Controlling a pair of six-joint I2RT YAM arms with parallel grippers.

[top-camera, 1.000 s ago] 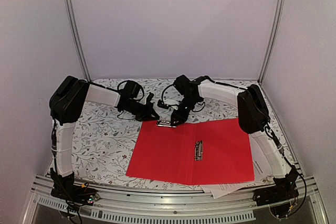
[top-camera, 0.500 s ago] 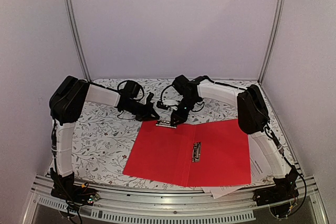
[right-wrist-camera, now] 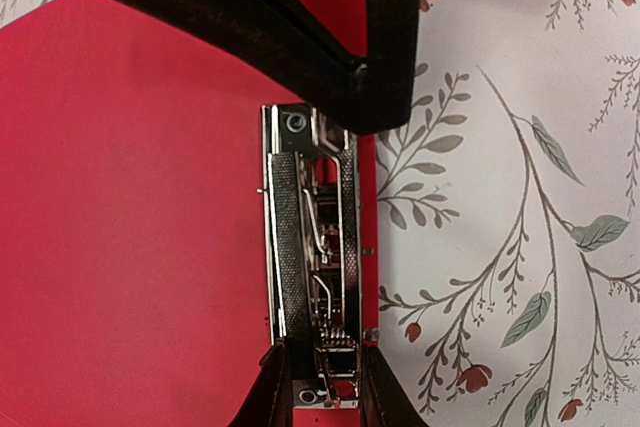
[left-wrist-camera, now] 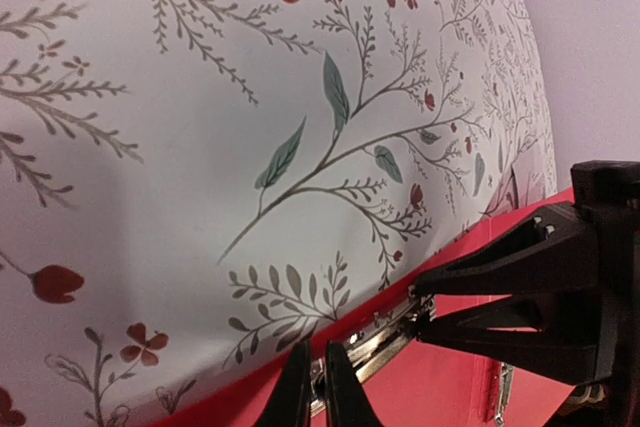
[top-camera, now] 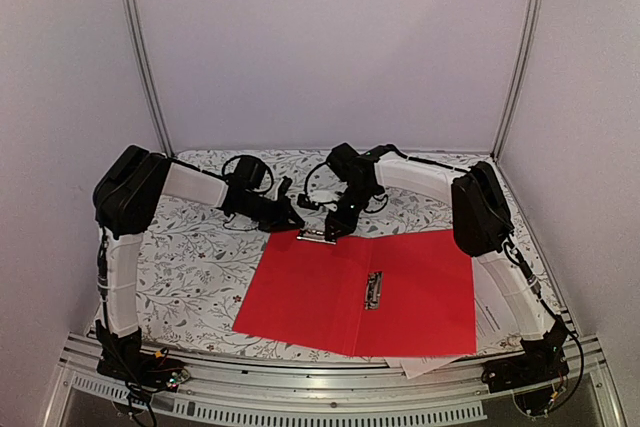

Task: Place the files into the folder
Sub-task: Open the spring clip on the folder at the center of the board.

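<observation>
Right gripper (right-wrist-camera: 322, 394) narrow, gripping the clip (right-wrist-camera: 285, 237): 1 finger against each long side of the metal, at the end nearest the wrist camera. Left gripper (left-wrist-camera: 316, 387) at the clip's opposite end, fingers drawn almost together, tips down at the metal edge.

Likely step, judging by the pose: working the clip's lever (right-wrist-camera: 322, 277) up to make room for paper. Lift slowly with the right gripper. Keep the hold square and low on the lever. Avoid any twist, given smooth metal and a small purchase. Press down steadily with the left gripper to stop the folder (top-camera: 300, 292) sliding or rising off the desk (top-camera: 190, 257). Let go only with the lever fully up and holding there.

Folder open and flat on the flowered desk, red inside facing up, clip on the far edge of its left half, 1 more small metal strip (top-camera: 373, 289) lying along the fold. Nothing inside so far: no paper under the clip or on either half. As for the files (top-camera: 440, 359): tucked beneath the folder's near right corner, only white margins poking out, well apart from both grippers. Worth planning for: dragging thin, floppy sheets out from under the folder without creasing, then squaring them beneath the raised clip.
</observation>
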